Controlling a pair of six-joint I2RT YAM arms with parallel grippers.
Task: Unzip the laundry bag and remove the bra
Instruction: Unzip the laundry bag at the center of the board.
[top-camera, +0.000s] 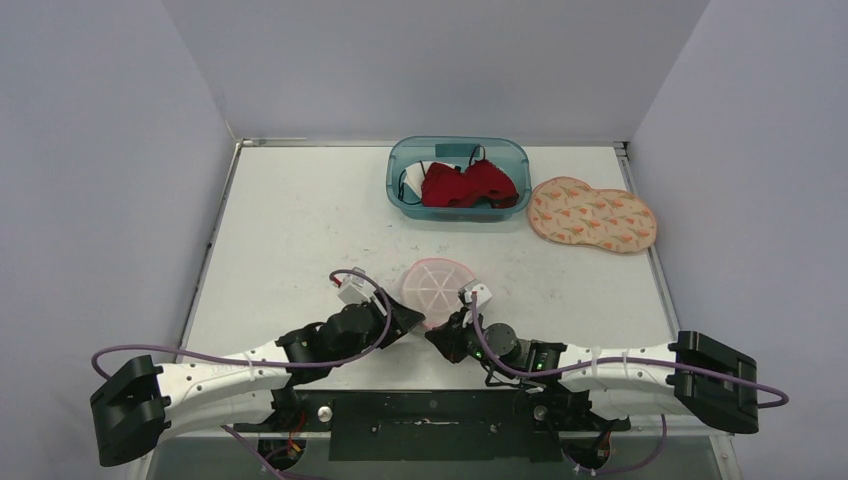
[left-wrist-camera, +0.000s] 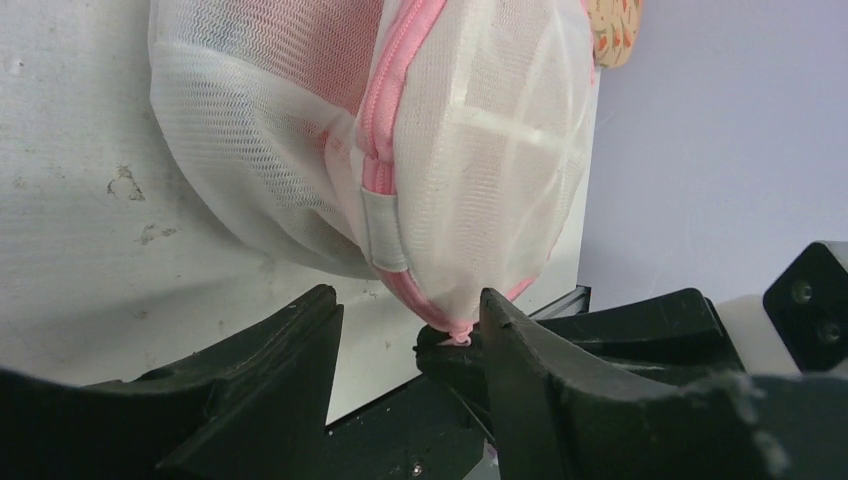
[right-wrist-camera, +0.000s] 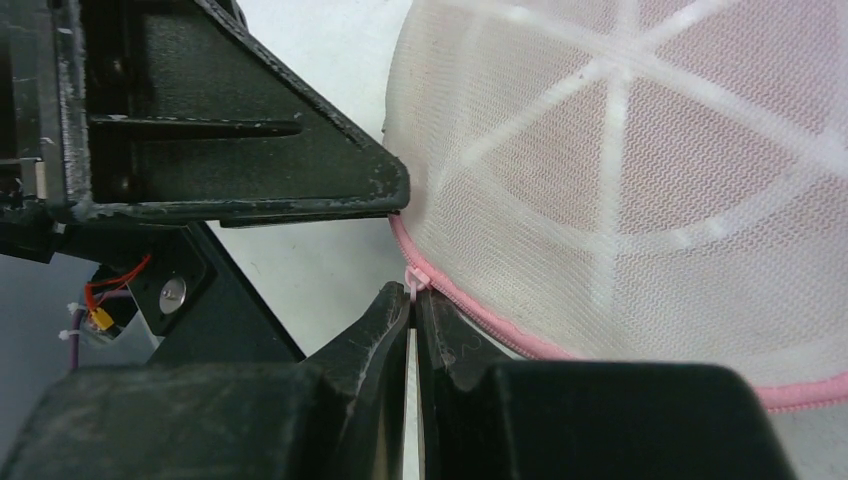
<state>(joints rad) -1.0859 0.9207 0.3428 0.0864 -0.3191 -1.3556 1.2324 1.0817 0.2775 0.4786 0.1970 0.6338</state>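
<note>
The right claw (right-wrist-camera: 412, 308) is clenched on the small pink zipper pull (right-wrist-camera: 413, 282), and both wrist views show the tab pinched between the closed tips. The left claw (left-wrist-camera: 408, 300) is released. Its wrist view shows the two black fingers (left-wrist-camera: 290, 370) standing apart below the lower end of the white mesh dome-shaped laundry bag (top-camera: 437, 285). The right wrist view adds that one left fingertip reaches the pink zipper (left-wrist-camera: 385, 110) seam just above the pull.

From above, the bag sits on the white tabletop (top-camera: 300, 230) near the middle of its near edge, touching both claws. A pinkish tone shows through the mesh, but what is inside cannot be told.

Bare tabletop lies to the left of the bag and between it and the far edge.

At the middle of the far edge stands a translucent blue plastic bin (top-camera: 400, 190) holding red fabric garments (top-camera: 468, 186). Just beside it, at the right edge, lies a flat peach patterned fabric piece (top-camera: 592, 214). Both are well apart from the bag.
</note>
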